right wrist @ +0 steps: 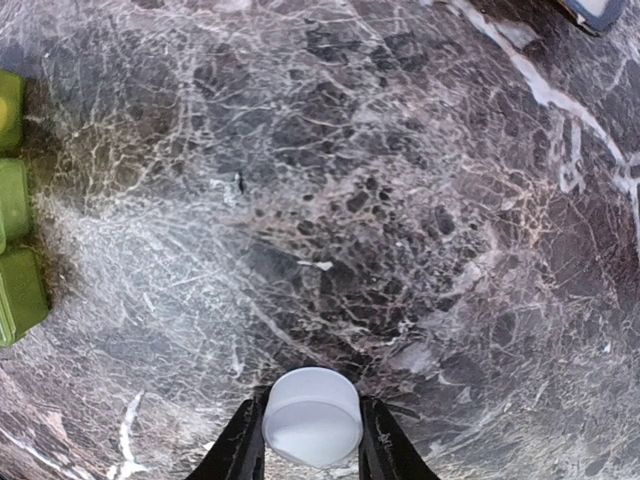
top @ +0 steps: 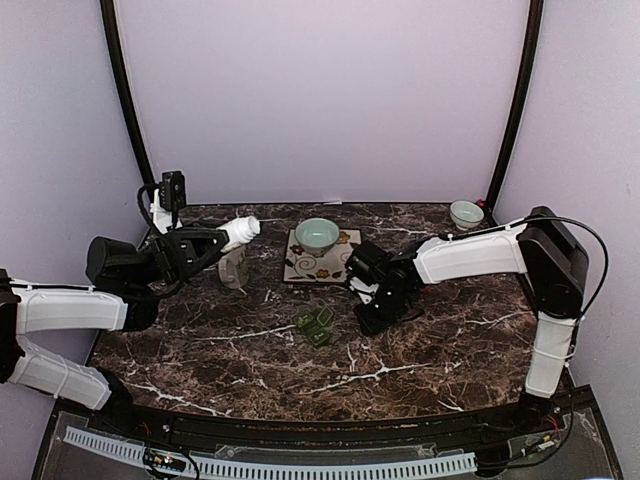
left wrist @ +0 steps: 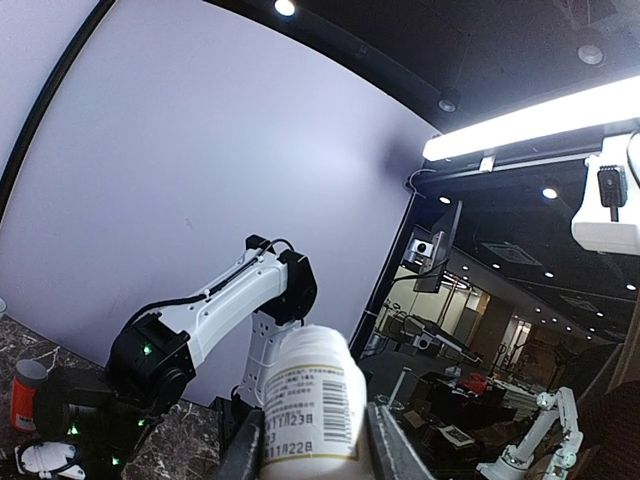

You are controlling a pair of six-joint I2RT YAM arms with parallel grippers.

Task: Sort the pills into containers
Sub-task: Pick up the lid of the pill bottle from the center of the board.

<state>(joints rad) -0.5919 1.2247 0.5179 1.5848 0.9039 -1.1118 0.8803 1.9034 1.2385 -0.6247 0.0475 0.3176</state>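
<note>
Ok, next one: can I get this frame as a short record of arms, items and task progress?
left gripper: shut on white bottle, tilted, off the marble table
right gripper: shut on white cap, low over the table
pill box: dark green, mid-table, near right gripper
pale green bowl: on patterned tile, far centre
pills: none visible

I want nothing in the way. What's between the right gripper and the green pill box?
Only bare marble tabletop between the right gripper, which holds a cap, and the pill box; the right wrist view shows it.
</note>
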